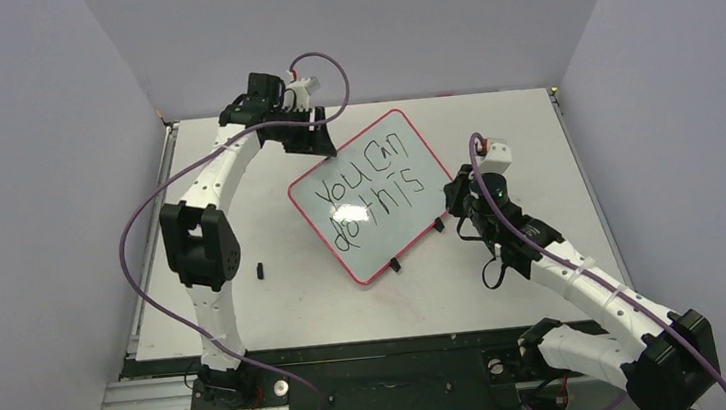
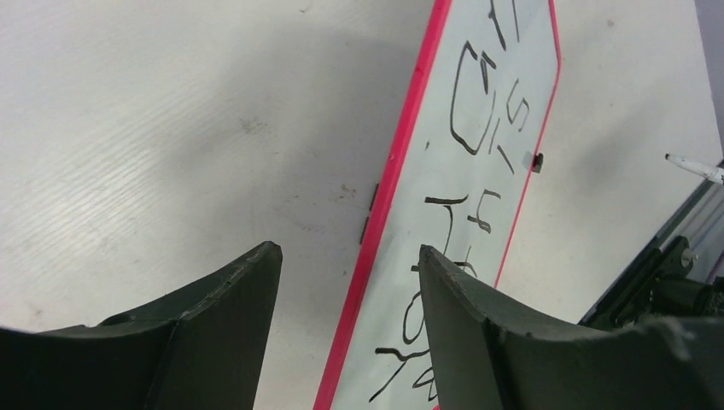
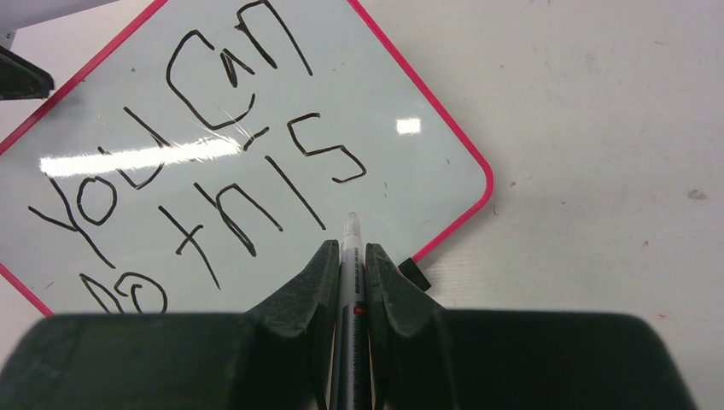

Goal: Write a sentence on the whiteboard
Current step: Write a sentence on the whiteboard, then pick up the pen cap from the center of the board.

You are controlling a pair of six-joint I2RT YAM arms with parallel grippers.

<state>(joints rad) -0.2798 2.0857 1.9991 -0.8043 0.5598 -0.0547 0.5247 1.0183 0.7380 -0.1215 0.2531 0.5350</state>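
- We are looking down on a pale bench (image 1: 279,309), and at its left a small black piece (image 1: 261,269) is lying alone, well apart from the board.
- The left gripper (image 1: 326,148) is hanging over the middle of the whiteboard's far left edge, released: in its wrist view both dark fingers (image 2: 230,307) are standing wide apart, and the red rim (image 2: 384,196) is running up between them without either finger pressing on it.
- The whiteboard is propped up at a tilt near the middle of the bench, turned diagonally, between the two grippers.
- The sentence (image 1: 375,196) is filling the board in black marker strokes, "YOU CAN" sitting over "do this".
- Two small black clips (image 1: 395,264) are sticking out from the board's near right edge.
- The marker (image 3: 351,231) is pointing forward with its pale tip showing just below the "s" of "this" in the right wrist view; we are not able to tell whether the tip is touching the board.
- The right gripper (image 3: 351,249) is sitting just beside the board's right corner, clenched on the marker, its two fingers pressing the barrel from either side.
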